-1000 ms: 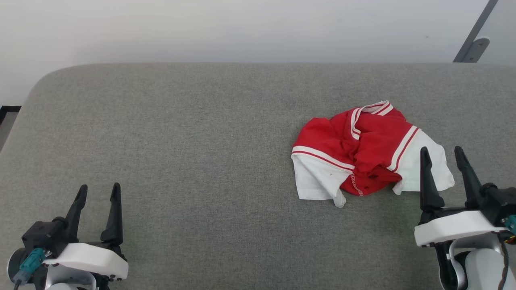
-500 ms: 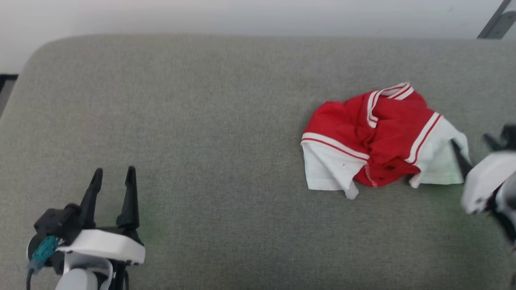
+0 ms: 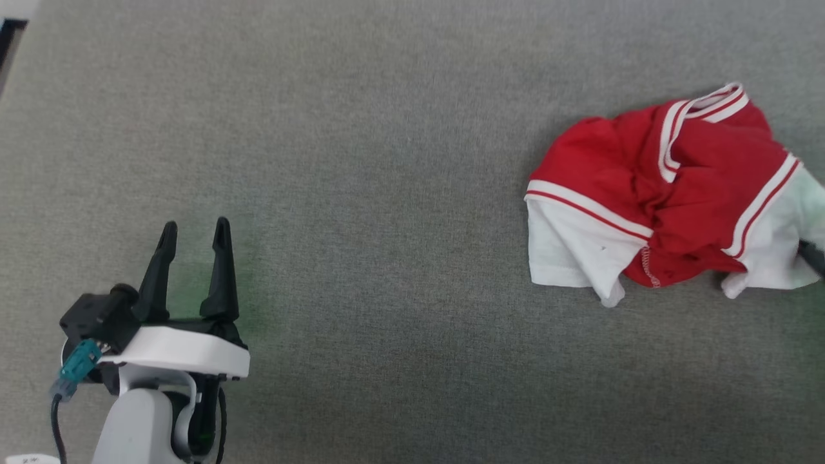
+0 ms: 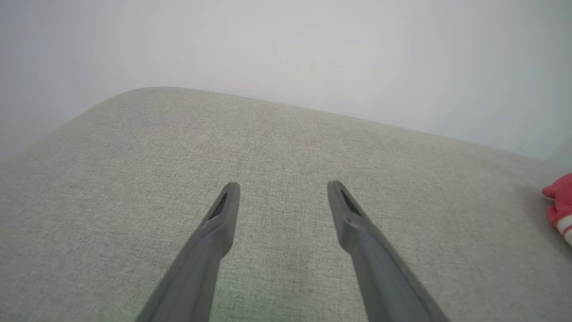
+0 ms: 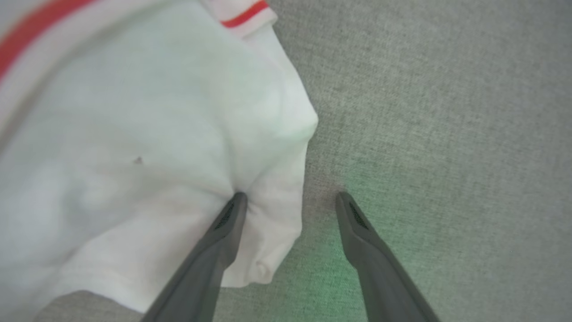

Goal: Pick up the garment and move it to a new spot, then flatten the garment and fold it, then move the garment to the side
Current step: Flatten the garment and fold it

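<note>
Between the spread jaws of right gripper (image 5: 288,201), sleeve (image 5: 272,223) edge of crumpled garment (image 3: 644,187), ungripped; left gripper (image 3: 195,224) likewise spread, empty, well apart; pickup, flattening, folding, shift all pending

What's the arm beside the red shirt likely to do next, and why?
Probably close the right gripper. It is open, with one finger touching the garment on its white sleeve and the other over bare grey cushion. The sleeve's edge lies between them, ready to be pinched for lifting.
</note>
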